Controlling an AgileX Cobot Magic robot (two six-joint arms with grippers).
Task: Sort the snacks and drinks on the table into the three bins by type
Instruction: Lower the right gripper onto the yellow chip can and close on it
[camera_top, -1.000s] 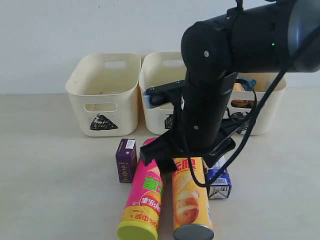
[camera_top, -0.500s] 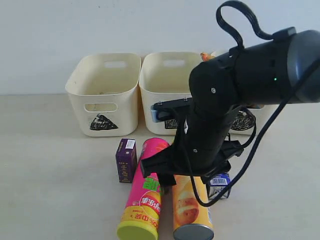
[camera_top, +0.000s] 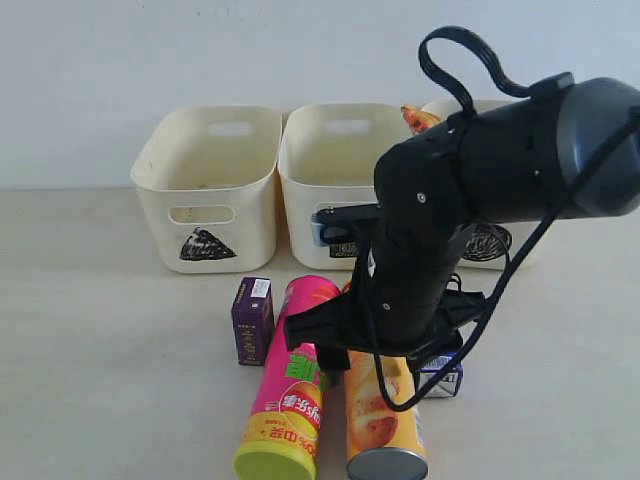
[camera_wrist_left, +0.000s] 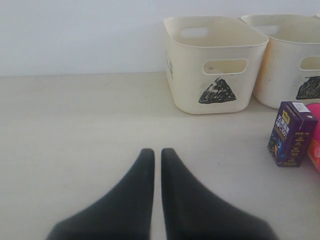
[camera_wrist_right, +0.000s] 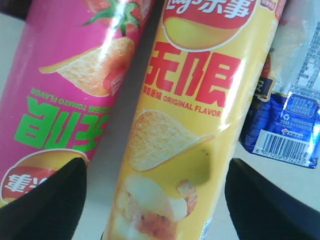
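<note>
The orange-yellow chip tube (camera_top: 381, 425) lies on the table (camera_top: 110, 380) beside the pink chip tube (camera_top: 290, 392). My right gripper (camera_wrist_right: 157, 200) is open and hangs low over the orange-yellow tube (camera_wrist_right: 190, 115), one finger on each side. The pink tube (camera_wrist_right: 75, 75) and the white and blue carton (camera_wrist_right: 292, 115) flank it. The dark purple carton (camera_top: 252, 320) stands upright to the left. My left gripper (camera_wrist_left: 157, 152) is shut and empty above bare table, out of the exterior view. An orange foil bag (camera_top: 418, 118) pokes from the right bin (camera_top: 500, 250). The blue bag is hidden.
The triangle bin (camera_top: 207, 185) and the middle bin (camera_top: 330, 160) stand along the back wall. My right arm (camera_top: 420, 260) covers much of the middle and right bins. In the left wrist view the triangle bin (camera_wrist_left: 215, 65) and purple carton (camera_wrist_left: 291, 132) lie ahead.
My right arm has come down a little and now sits lower over the two chip tubes. The tubes and cartons have not moved.
</note>
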